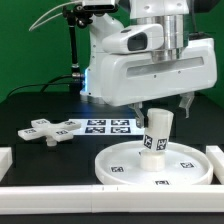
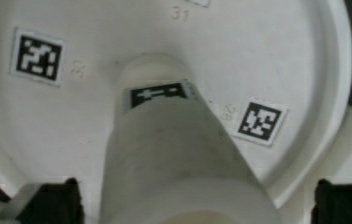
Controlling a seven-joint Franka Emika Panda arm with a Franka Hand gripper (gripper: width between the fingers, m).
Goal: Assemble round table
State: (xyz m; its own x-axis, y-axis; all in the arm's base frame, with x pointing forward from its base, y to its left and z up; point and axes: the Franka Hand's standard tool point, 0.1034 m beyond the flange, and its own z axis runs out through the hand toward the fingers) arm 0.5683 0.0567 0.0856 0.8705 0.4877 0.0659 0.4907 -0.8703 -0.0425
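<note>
The large rimmed round disc [image 1: 125, 165] lies flat on the table near the front, with small tags on its face. The thick tagged cylinder leg [image 1: 157, 131] stands upright at the disc's centre. My gripper [image 1: 163, 105] is lowered around the leg's top, open, not touching the leg. In the wrist view the leg [image 2: 169, 140] rises from the disc [image 2: 120, 40] toward the camera. My gripper [image 2: 199, 205] has its dark fingers [image 2: 57, 202] apart on either side of the leg, with gaps. The cross-shaped foot [image 1: 50, 130] lies loose on the table at the exterior view's left.
The marker board [image 1: 110, 125] lies behind the disc. Long white border rails run along the front [image 1: 90, 196], the exterior view's left [image 1: 5, 157] and the right [image 1: 215, 160]. A black stand with cables [image 1: 72, 55] rises at the back.
</note>
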